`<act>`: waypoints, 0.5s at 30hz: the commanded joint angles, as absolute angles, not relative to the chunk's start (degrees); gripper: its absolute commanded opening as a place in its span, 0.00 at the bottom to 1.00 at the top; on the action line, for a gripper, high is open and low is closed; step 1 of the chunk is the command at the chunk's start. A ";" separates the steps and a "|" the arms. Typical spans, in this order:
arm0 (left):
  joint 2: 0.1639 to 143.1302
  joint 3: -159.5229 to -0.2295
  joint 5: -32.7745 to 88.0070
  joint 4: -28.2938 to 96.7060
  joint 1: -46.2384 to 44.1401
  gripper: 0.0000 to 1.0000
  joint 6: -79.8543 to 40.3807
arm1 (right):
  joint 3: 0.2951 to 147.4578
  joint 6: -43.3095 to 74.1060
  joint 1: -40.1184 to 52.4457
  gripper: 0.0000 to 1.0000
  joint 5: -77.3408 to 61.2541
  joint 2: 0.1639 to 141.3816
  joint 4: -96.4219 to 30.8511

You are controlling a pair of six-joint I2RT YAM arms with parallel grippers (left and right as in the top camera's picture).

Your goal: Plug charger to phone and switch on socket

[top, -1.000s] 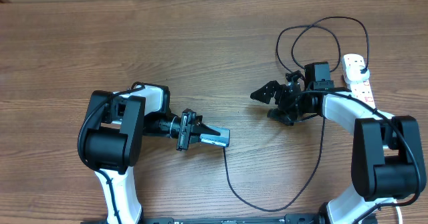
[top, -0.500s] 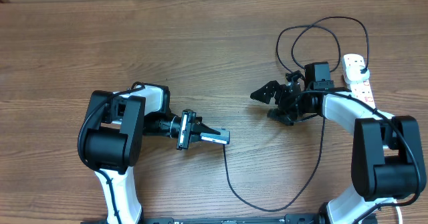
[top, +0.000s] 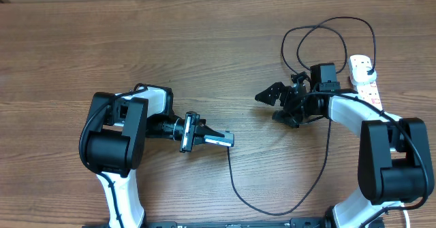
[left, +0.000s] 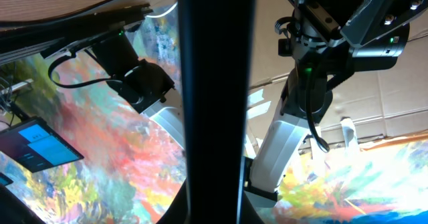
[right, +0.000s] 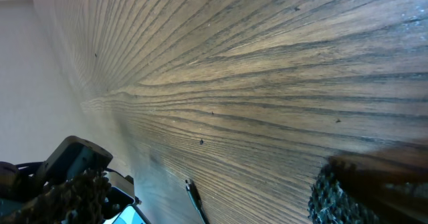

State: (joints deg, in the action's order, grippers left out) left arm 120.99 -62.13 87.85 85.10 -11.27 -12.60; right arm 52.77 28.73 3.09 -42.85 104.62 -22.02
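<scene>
My left gripper [top: 210, 134] is shut on the phone [top: 223, 141] and holds it tilted on its long edge well above the table. In the left wrist view the phone [left: 214, 83] is a dark upright bar between the fingers [left: 214, 190]. The charger cable [top: 272, 211] runs from its tip [top: 229, 150], beside the phone's right end, in a loop to the black plug [top: 366, 66] in the white socket strip [top: 365, 82]. I cannot tell if the tip touches the phone. My right gripper [top: 276, 105] is open and empty. Its wrist view [right: 207, 207] shows the tip [right: 192, 192] on the wood.
The cable coils in loops [top: 320, 30] behind the right arm at the back right. A corner of the phone's light blue screen [right: 127, 217] shows at the bottom left of the right wrist view. The wooden table [top: 170, 44] spreads under both arms.
The phone in my left gripper has rolled more onto its edge than one second ago. The right arm and the cable have not moved.
</scene>
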 commanded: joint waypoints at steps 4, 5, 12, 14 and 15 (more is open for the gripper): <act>119.79 -62.50 87.46 85.30 -11.66 0.04 -15.51 | 51.11 28.45 2.87 1.00 -36.03 106.52 -22.61; 119.79 -62.50 87.44 85.27 -11.66 0.04 -15.51 | 51.11 28.45 2.87 1.00 -36.01 106.52 -22.63; 119.79 -62.52 87.39 85.27 -11.66 0.04 -15.51 | 51.11 28.42 2.87 1.00 -35.42 106.52 -22.63; 119.79 -62.52 87.02 85.30 -11.66 0.04 -15.53 | 51.11 28.42 2.87 1.00 -35.42 106.52 -22.63; 119.79 -62.50 87.00 85.30 -11.66 0.04 -15.53 | 51.11 28.45 2.87 1.00 -35.42 106.52 -22.63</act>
State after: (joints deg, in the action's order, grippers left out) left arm 120.99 -62.13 86.35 85.10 -11.27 -14.70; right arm 52.77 28.71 3.09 -43.00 104.62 -22.02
